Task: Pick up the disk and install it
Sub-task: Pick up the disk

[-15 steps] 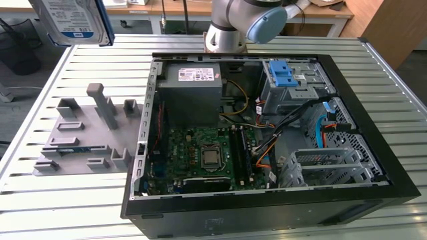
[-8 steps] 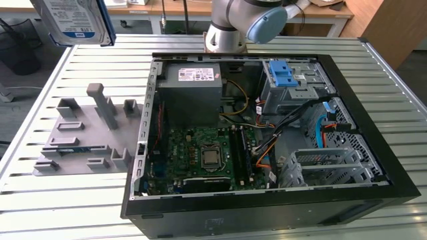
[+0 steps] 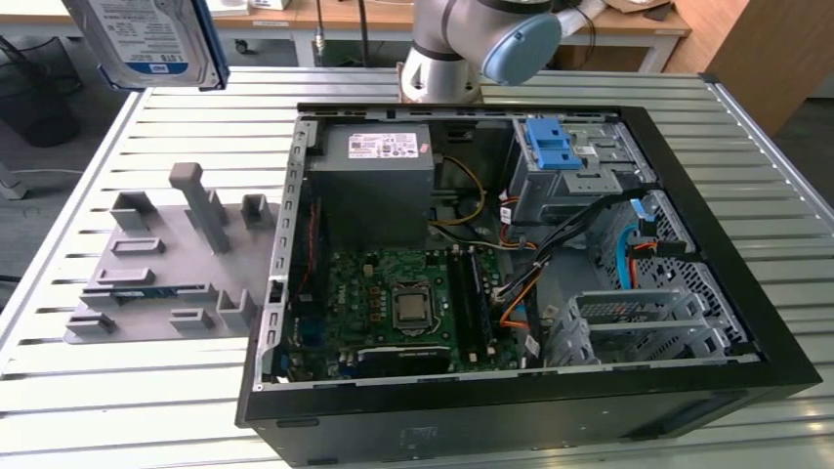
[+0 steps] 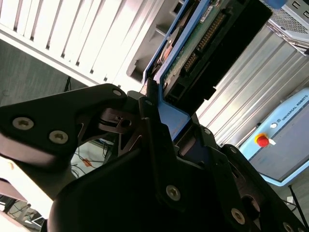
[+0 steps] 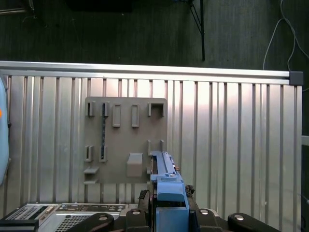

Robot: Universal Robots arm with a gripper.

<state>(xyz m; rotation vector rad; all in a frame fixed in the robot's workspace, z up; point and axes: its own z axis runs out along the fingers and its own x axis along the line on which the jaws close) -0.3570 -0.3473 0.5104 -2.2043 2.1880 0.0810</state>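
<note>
Tool (image 5: 167, 205): clamped shut on the disk, with its black fingers (image 4: 149, 116) pressed against the blue bracket rail in the second wrist view.
Disk (image 3: 146, 41): held in the air, clear of the tabletop, at the far corner on the exterior view's left (its white-and-blue label faces that camera). It is seen edge-on in the first wrist view, and its connector end shows in the second wrist view.
Tabletop (image 3: 104, 391): slatted metal, carrying the computer case and the grey fixture.
Computer case (image 3: 729, 322): black, lying on its side with the side panel off.
Grey fixture (image 3: 170, 259): a slotted holder plate just beside the case, on the exterior view's left. The first wrist view looks down on it past the disk.
Power supply (image 3: 378, 186): a grey box with a white sticker, inside the case at its far end.
Drive cage (image 3: 573, 171): grey metal with a blue latch, inside the case at the exterior view's right, well apart from the disk.
Motherboard (image 3: 404, 303): green, on the case floor near the power supply.
</note>
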